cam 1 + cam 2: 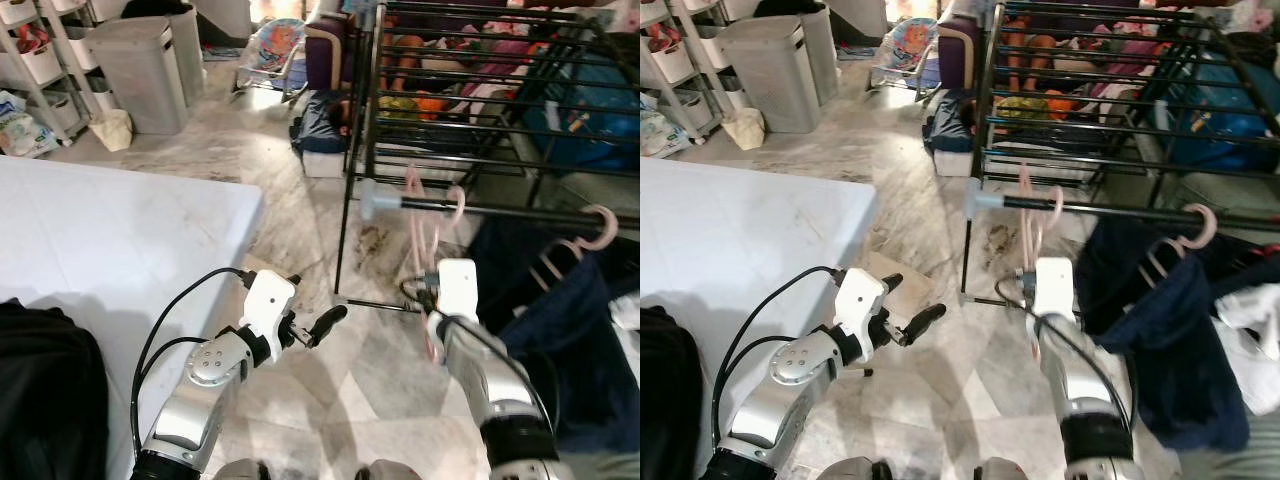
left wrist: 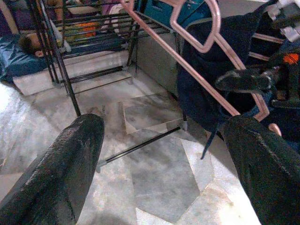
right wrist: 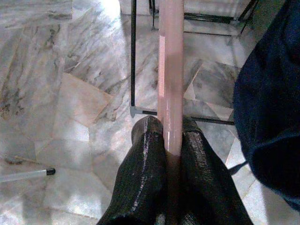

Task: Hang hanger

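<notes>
the pink plastic hanger (image 1: 424, 235) hangs by its hook on the black metal rail (image 1: 500, 211) of the black drying rack (image 1: 470, 110), its lower bar pinched between the closed fingers (image 3: 145, 183) of the right gripper (image 3: 171, 154). just along the rail, a second pink hanger (image 1: 585, 240) carries a dark navy garment (image 1: 560, 330). the left gripper (image 1: 325, 322) hovers over the marble floor (image 1: 300, 390), spread wide and holding nothing, near a white table (image 1: 110, 240).
</notes>
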